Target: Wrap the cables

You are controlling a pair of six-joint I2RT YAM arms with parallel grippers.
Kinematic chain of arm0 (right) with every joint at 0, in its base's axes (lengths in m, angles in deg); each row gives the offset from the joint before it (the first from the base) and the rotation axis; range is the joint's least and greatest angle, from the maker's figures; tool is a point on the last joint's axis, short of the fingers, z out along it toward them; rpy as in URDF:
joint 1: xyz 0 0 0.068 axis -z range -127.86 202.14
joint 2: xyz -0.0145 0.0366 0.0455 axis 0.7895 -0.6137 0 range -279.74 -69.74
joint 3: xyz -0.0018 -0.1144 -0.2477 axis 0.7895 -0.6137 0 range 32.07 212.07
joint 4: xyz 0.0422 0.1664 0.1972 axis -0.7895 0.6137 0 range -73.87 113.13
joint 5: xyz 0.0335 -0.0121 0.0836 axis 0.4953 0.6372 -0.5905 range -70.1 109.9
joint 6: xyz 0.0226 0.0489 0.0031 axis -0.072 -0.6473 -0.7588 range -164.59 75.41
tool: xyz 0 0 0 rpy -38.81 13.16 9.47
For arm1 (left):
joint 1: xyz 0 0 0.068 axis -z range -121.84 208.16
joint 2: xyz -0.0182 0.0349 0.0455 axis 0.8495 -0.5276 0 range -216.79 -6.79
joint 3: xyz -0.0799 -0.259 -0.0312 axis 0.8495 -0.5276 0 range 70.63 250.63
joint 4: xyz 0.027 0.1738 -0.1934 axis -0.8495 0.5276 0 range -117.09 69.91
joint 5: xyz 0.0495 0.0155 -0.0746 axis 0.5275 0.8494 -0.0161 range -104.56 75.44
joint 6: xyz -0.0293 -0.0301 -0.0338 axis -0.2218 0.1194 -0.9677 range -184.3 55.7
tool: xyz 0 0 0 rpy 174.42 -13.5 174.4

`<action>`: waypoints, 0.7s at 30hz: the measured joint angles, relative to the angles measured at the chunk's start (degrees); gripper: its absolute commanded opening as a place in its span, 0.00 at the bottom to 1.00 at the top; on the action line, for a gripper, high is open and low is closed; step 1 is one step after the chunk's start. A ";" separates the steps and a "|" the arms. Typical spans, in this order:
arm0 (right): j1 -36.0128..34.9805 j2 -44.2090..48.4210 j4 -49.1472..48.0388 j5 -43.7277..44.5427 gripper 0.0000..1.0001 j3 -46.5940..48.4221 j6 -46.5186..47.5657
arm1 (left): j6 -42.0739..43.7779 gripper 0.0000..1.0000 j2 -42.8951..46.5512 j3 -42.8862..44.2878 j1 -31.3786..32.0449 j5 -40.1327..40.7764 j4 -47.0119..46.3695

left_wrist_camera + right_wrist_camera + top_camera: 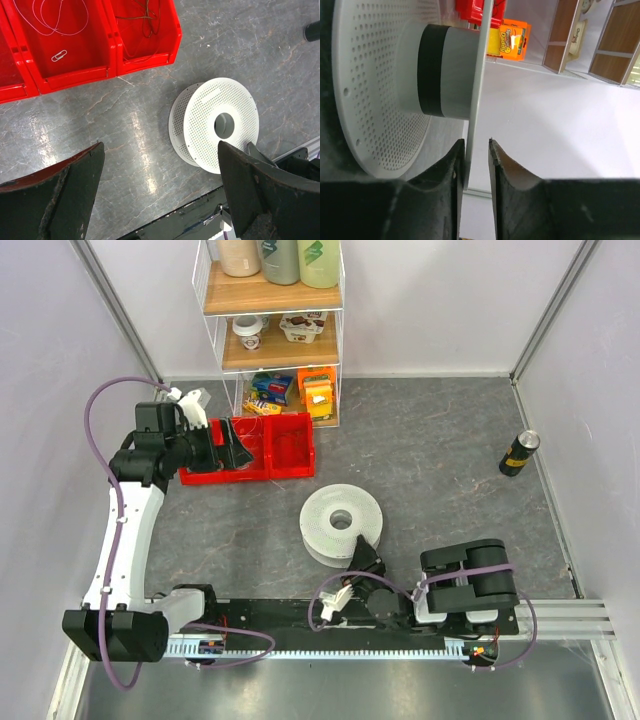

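Straddling spool (380, 90) rim, right fingers (515, 190); orange box (515, 40) lettering blurred.

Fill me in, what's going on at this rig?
The right end effector sits at the round white perforated plastic spool in the middle of the table, jaws slightly apart around the edge of one flange. The left end effector hovers wide open and empty by the red plastic bins, where the thin dark wire lies loose in one bin. Neither end effector holds any wire.

Robot lab cell: white panels (450, 300), stocked shelf (272, 352)
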 measured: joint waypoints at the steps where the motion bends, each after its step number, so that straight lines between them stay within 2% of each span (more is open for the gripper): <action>1: -0.63 0.09 0.85 0.42 0.42 0.11 -0.81 | 0.02 0.99 0.11 0.00 0.00 -0.09 0.02; 5: -2.75 1.86 3.65 1.40 0.60 0.20 -3.61 | 0.02 0.99 0.22 0.00 0.00 -0.48 0.20; 9: -4.70 6.69 8.11 2.60 0.66 1.09 -7.13 | 0.02 0.99 0.22 0.00 0.00 -0.66 0.22; 11: -6.21 8.44 10.12 3.23 0.72 1.51 -8.44 | 0.02 0.99 0.20 0.00 0.00 -0.81 0.22; 16: -13.14 11.30 15.21 3.41 0.89 1.62 -11.65 | 0.02 0.99 0.17 0.02 0.00 -1.49 0.26; 21: -19.39 11.17 21.46 1.79 0.96 3.72 -16.63 | 0.13 0.99 -0.22 0.61 0.00 -2.25 0.83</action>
